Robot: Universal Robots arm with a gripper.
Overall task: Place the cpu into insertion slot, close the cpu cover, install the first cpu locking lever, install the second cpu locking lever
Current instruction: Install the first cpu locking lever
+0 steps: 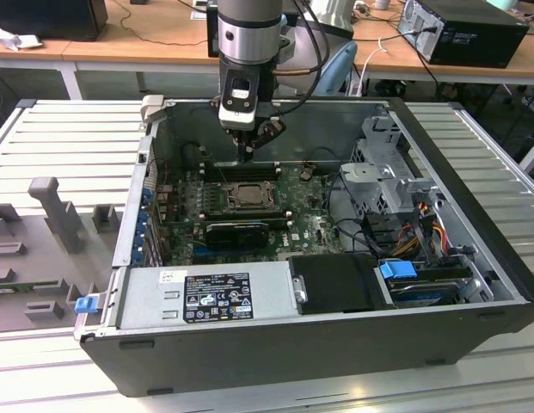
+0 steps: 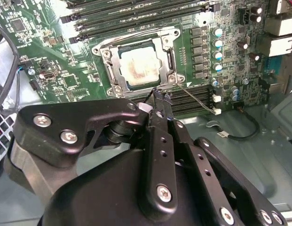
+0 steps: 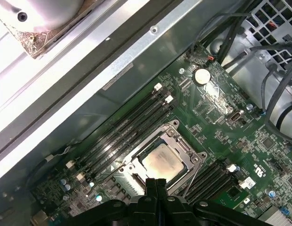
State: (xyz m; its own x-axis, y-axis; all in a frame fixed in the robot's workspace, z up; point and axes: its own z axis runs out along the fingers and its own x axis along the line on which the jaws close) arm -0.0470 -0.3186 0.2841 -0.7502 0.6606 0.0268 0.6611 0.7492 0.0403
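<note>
At the exterior view's left, grey fixtures (image 1: pixel 56 211) are being carried by the slatted table (image 1: pixel 69 129), just beside the open computer case (image 1: pixel 275 361). Inside the case, the cpu (image 2: pixel 141 65) is being seated in the insertion slot (image 2: pixel 170 57) on the green board (image 1: pixel 309 228). It is being framed by the cpu cover (image 2: pixel 115 61), which is lying flat around it. The gripper (image 1: pixel 243 155) is being held low over the board at the socket's edge, beside the memory slots (image 3: pixel 122 129). In both wrist views its fingers are being pressed together, with nothing gripped between them. A thin wire lever (image 2: pixel 197 100) is being seen angled out from a socket corner, close to the fingertips. Toward the exterior view's right, a drive cage (image 1: pixel 383 185) and coloured cables (image 1: pixel 421 225) are being housed.
</note>
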